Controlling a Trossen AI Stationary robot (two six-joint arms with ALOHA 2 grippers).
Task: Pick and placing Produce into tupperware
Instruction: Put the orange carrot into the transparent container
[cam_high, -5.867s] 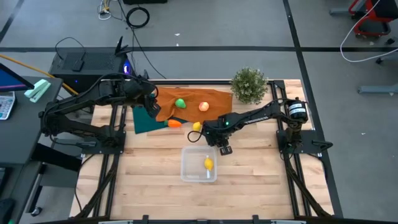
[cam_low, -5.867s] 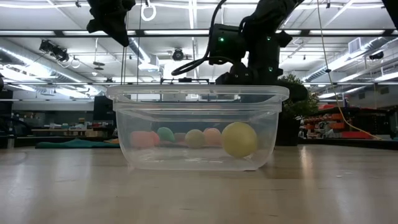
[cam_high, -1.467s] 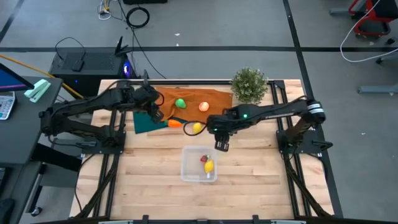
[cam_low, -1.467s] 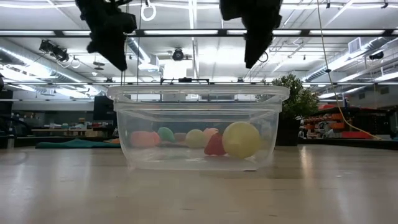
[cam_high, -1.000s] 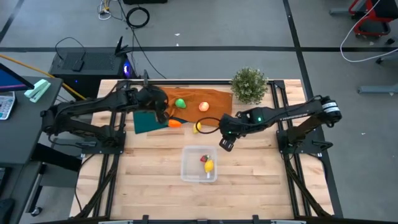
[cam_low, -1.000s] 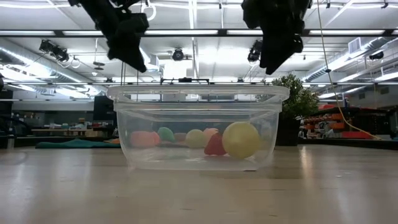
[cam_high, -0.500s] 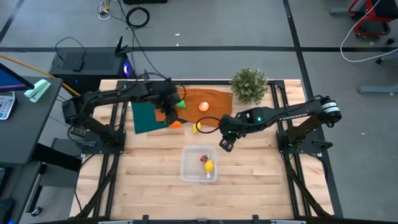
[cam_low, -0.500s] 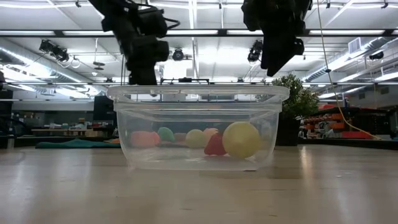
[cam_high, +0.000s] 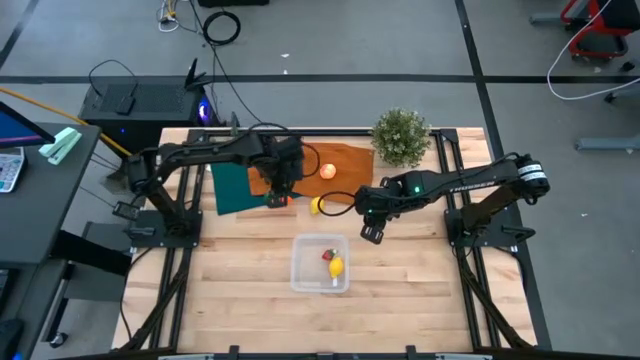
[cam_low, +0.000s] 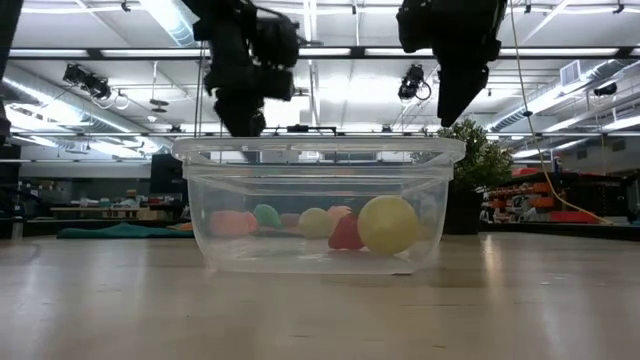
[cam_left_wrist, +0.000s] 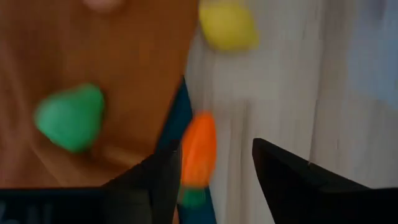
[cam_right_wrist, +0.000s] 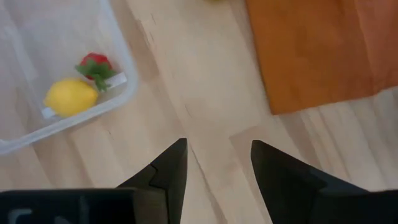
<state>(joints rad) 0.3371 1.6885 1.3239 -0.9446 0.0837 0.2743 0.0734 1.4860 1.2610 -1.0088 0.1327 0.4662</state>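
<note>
The tupperware (cam_high: 300, 275), a clear squarish container with rounded corners, sat open on the wooden table toward 6 o'clock. Inside it a yellow lemon (cam_high: 335, 266) lay with a small red strawberry (cam_high: 327, 255) touching it at its 11 o'clock. A second lemon (cam_high: 317, 205) rested on bare wood at the tupperware's 12 o'clock. The orange carrot (cam_left_wrist: 198, 149), green-tipped, lay at the cloth's edge at that lemon's 9 o'clock. On the orange cloth sat the green round fruit (cam_left_wrist: 69, 117) and, at 1 o'clock of the outside lemon, the pale reddish apple (cam_high: 326, 171)

carrot (cam_left_wrist: 198, 149) flanks clear | tupperware (cam_high: 320, 263) top unobstructed
</note>
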